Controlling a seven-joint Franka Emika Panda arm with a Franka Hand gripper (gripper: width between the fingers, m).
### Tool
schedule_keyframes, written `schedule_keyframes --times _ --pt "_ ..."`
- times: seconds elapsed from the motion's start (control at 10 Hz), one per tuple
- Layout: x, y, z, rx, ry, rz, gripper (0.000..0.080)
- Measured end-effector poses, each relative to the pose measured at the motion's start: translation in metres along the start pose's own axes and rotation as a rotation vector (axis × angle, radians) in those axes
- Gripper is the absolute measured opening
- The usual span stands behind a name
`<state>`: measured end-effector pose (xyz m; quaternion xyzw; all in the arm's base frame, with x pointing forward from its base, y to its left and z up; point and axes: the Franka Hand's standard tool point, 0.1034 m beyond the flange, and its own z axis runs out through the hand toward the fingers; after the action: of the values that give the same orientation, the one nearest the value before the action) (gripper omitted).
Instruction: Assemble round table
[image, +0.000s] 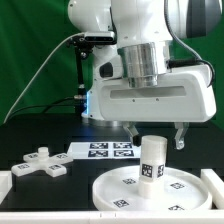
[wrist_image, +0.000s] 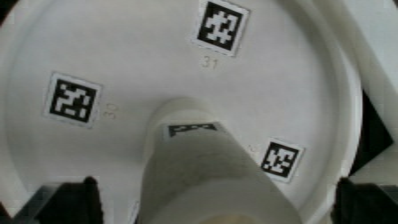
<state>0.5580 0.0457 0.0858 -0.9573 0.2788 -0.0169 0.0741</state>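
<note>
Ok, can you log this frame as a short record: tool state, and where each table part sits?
tool: open, one finger on each side of the leg's top, no grip
leg: short cylinder, upright near the middle of the disc
disc: large, round, rimmed, flat on the table
foot piece: cross-shaped, lying on the table at the exterior view's left, apart from the disc
marker board: flat behind the disc
joint between leg and disc: cannot tell
</note>
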Motion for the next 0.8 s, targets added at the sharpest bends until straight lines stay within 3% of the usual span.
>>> schedule_keyframes --times 0.1,0.3,0.5,0.7,0.8 --pt "0.0001 0.0002 0.0003 -0.008 0.002 -0.107 0.0649" --pt "0.0011 0.0001 0.0012 -0.072 0.007 -0.491 0.0649" --pt "0.0073 0.0081 0.0033 -0.086 -0.003 -0.694 0.0649" --pt "0.0062 0.0069 0.0039 -0.086 -0.002 -0.673 0.0622" --pt "0.0064 0.0072 0.0039 -0.086 -0.002 -0.674 0.0423"
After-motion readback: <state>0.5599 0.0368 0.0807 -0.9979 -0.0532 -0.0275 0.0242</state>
